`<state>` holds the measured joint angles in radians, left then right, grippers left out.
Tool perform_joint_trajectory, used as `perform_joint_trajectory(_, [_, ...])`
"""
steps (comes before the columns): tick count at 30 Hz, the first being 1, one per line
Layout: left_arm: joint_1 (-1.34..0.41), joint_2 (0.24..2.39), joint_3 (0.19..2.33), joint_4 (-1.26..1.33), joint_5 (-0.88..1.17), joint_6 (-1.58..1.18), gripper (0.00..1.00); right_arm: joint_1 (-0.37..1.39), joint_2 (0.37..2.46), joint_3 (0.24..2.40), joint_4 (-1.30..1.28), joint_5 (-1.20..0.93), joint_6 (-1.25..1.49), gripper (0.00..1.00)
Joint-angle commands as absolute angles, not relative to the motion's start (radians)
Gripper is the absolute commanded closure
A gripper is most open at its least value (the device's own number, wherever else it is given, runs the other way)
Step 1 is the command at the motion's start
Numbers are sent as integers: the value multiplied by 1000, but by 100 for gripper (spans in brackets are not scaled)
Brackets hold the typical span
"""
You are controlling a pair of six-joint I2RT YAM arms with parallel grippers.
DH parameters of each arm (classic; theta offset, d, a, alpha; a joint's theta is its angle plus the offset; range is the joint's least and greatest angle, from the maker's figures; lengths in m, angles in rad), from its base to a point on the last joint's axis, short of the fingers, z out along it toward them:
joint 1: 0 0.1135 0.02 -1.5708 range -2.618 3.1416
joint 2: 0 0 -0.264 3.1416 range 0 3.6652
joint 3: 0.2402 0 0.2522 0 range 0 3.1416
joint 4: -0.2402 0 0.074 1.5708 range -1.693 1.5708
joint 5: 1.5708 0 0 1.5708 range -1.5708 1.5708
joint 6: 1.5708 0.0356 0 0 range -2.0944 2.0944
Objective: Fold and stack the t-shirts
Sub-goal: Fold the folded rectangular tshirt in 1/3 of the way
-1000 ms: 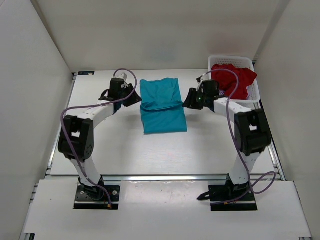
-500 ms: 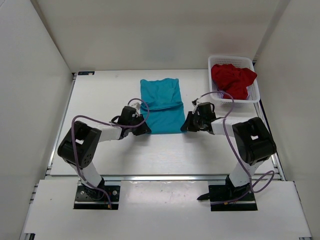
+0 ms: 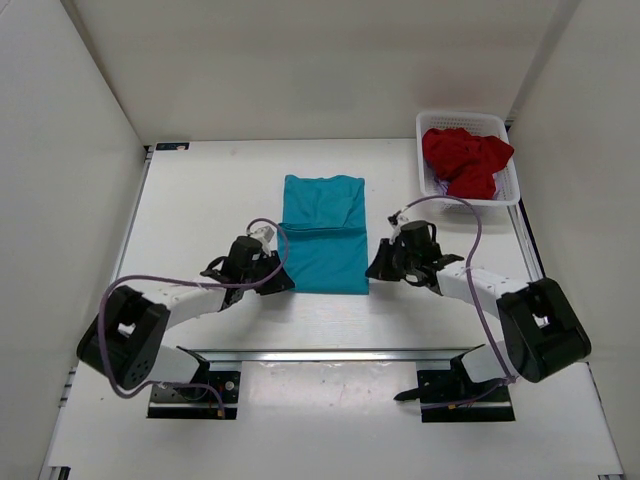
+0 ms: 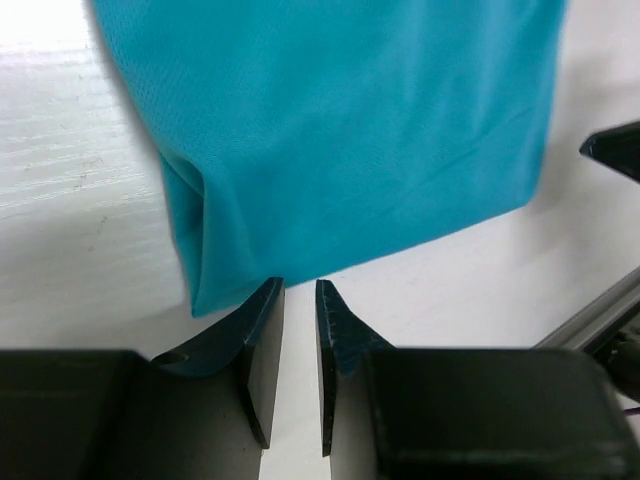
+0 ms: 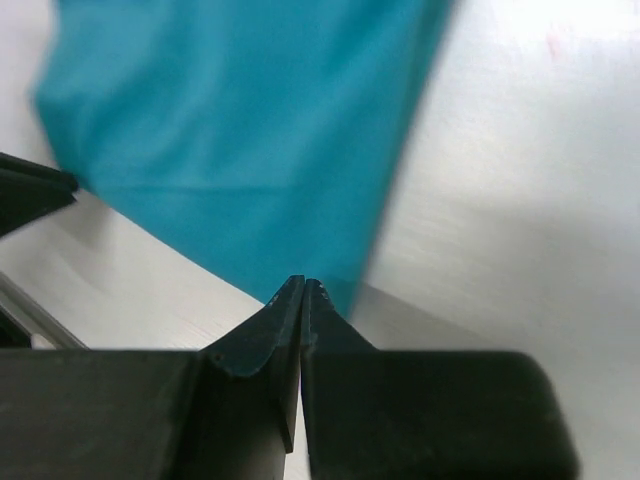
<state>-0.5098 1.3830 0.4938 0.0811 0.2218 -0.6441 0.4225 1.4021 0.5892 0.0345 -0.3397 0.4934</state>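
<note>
A teal t-shirt (image 3: 322, 235) lies folded into a rectangle in the middle of the table. My left gripper (image 3: 278, 282) sits low at its near left corner. In the left wrist view that gripper (image 4: 300, 287) is open by a narrow gap, with bare table between the jaws and the teal cloth (image 4: 350, 130) just beyond the tips. My right gripper (image 3: 375, 268) is at the near right corner. In the right wrist view it (image 5: 303, 283) is shut, tips on the near hem of the teal cloth (image 5: 230, 110). A dark red t-shirt (image 3: 462, 160) lies bunched in the basket.
The white mesh basket (image 3: 465, 116) stands at the far right corner of the table. A metal rail (image 3: 330, 354) runs along the table's near edge, close behind both grippers. White walls enclose the table on the left, right and far sides.
Both arms have come from beside the shirt's middle to its near corners and drawn back toward the near edge. The teal shirt has slid nearer. The right gripper has shut.
</note>
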Motion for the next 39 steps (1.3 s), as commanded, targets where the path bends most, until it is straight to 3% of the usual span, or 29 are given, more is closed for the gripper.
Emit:
perform_joint_trajectory(1, [-508,1272,489,40,206,-635,69,459,1390,710,57,-320,477,99])
perform_joint_trajectory(8, [-492,1327,469,49,207,-618,70,528,1721,973,149,-475,489,100])
perform_joint_trajectory(15, [-459,1230,403,40,218,-615,70,499,2020,1267,91,-526,483,100])
perform_joint_trajectory(26, [-411,1176,356,2,207,-586,64,451,2143,1250,247,-646,606,100])
perform_joint_trajectory(33, [-436,1193,383,24,210,-609,47,428,2017,1238,250,-660,585,100])
perform_joint_trajectory(39, [-446,1212,387,40,210,-632,28,400,2066,1258,196,-647,571,100])
